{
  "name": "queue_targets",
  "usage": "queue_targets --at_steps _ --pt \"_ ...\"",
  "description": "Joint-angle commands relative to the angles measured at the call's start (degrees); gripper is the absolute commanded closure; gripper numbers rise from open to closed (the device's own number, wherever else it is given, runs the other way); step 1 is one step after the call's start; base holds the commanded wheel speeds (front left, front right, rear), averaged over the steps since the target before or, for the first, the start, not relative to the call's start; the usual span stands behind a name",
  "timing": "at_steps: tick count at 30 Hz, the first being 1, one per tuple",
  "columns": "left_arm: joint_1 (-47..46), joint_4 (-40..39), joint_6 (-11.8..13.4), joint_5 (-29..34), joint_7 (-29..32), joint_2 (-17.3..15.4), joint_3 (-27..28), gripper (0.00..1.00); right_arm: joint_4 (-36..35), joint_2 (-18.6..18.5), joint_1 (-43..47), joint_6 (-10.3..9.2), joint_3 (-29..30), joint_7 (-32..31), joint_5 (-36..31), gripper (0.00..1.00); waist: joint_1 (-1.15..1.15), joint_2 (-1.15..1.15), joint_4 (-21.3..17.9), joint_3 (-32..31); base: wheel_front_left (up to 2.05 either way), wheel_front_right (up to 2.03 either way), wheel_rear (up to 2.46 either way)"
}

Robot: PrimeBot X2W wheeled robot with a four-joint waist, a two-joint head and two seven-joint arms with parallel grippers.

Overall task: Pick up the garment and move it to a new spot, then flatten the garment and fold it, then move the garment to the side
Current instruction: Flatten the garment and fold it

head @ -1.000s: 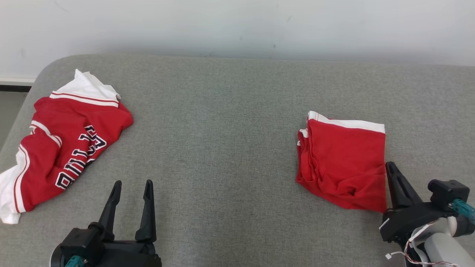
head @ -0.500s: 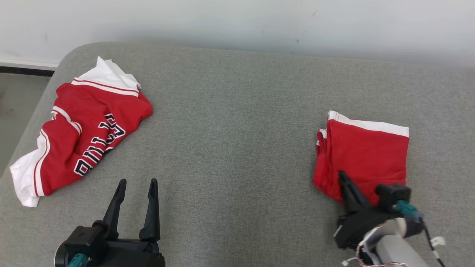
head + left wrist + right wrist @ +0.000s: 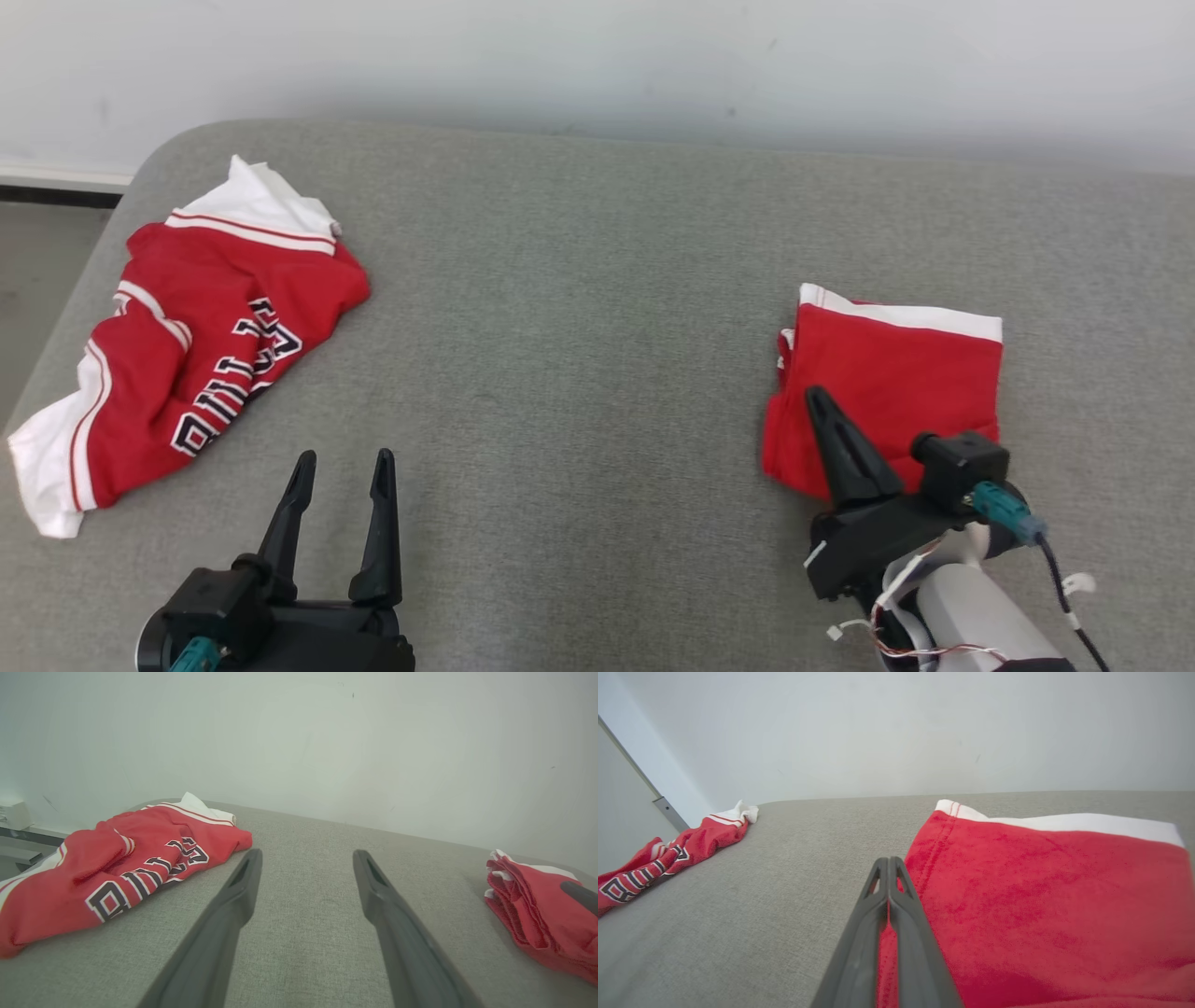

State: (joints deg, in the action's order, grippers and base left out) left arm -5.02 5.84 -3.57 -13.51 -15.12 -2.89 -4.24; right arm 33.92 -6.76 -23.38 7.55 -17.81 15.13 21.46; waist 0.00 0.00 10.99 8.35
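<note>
On the grey cushion (image 3: 579,327), 3 o'clock side: the folded garment (image 3: 901,373) lay flat. It was red, with a white band along its 12 o'clock edge.
Garment layers: stacked edges showed along its 9 o'clock side, loosely aligned and slightly rumpled.
Right gripper (image 3: 820,399): both fingers were pressed together along their length, with no gap at the tips.
Right gripper position: it sat at 5 o'clock of the cushion, with the fingers pointing toward 11 o'clock.
Right gripper vs garment: the tips stood over the garment's 9 o'clock part. In the right wrist view the closed fingers ran along the garment's 9 o'clock edge, with red cloth just beside them. Contact with the cloth could not be told.
Left gripper (image 3: 343,457): the fingers were spread wide and held nothing, with bare cushion showing between them.
Left gripper position: it sat at 7 o'clock of the cushion, pointing toward 12 o'clock.
Jersey (image 3: 187,345): it was crumpled, red with white trim and dark white-outlined lettering. It lay at 9 o'clock of the cushion, well apart from the folded garment.
Wall (image 3: 597,65): it was pale and stood behind the cushion's 12 o'clock edge.
</note>
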Motion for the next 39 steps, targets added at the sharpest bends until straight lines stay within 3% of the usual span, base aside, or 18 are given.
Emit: queue_targets --at_steps 1,11,20,21,22,23,24,25,26,39 --pt "0.3 0.0 -0.2 0.5 0.0 0.0 0.3 0.00 -1.4 -0.9 1.1 -0.14 0.4 0.0 -0.4 1.00 0.00 0.00 -1.6 -0.7 0.00 0.00 0.00" --pt "0.9 0.6 -1.1 2.4 0.0 0.0 1.6 0.00 -12.1 -5.0 6.8 -0.14 5.9 0.0 -1.9 1.00 0.00 0.00 -6.9 -3.3 0.00 0.00 0.00" --pt "3.3 0.9 -1.7 3.2 0.0 0.0 4.0 0.00 -18.2 -5.0 14.3 -0.14 12.3 0.0 -3.7 1.00 0.00 0.00 -10.5 -6.2 0.00 0.00 0.00" --pt "3.6 0.9 -1.8 3.3 0.0 0.0 4.3 0.00 -18.6 -4.8 15.2 -0.14 12.6 0.0 -3.9 0.94 0.00 0.00 -10.8 -6.6 0.00 0.00 0.00" --pt "3.9 0.8 -1.9 3.4 0.0 0.0 4.5 0.00 -19.2 -4.7 16.0 -0.14 12.8 0.0 -4.2 0.71 0.00 0.00 -11.0 -6.8 0.00 0.00 0.00" --pt "4.2 0.8 -1.9 3.6 0.0 0.0 4.9 0.00 -19.7 -4.6 16.8 -0.14 12.9 0.0 -4.4 0.60 0.00 0.00 -11.2 -7.0 0.00 0.00 0.00" --pt "4.5 0.8 -2.0 3.8 0.0 0.0 5.2 0.00 -20.1 -4.6 17.5 -0.14 13.0 0.0 -4.7 0.43 0.00 0.00 -11.4 -7.2 0.00 0.00 0.00" --pt "4.8 0.9 -2.1 4.1 0.0 0.0 5.5 0.00 -20.5 -4.4 18.2 -0.14 13.0 0.0 -5.0 0.09 0.00 0.00 -11.6 -7.4 0.00 0.00 0.00" --pt "5.0 0.8 -2.2 4.1 0.0 0.0 5.8 0.00 -21.0 -4.3 19.0 -0.14 13.1 0.0 -5.3 0.00 0.00 0.00 -11.7 -7.5 0.00 0.00 0.00" --pt "7.2 0.7 -2.9 6.2 0.0 0.0 7.1 0.00 -23.9 -1.7 25.7 -0.14 15.8 0.0 -6.8 0.00 0.00 0.00 -10.8 -9.0 0.00 0.00 0.00"
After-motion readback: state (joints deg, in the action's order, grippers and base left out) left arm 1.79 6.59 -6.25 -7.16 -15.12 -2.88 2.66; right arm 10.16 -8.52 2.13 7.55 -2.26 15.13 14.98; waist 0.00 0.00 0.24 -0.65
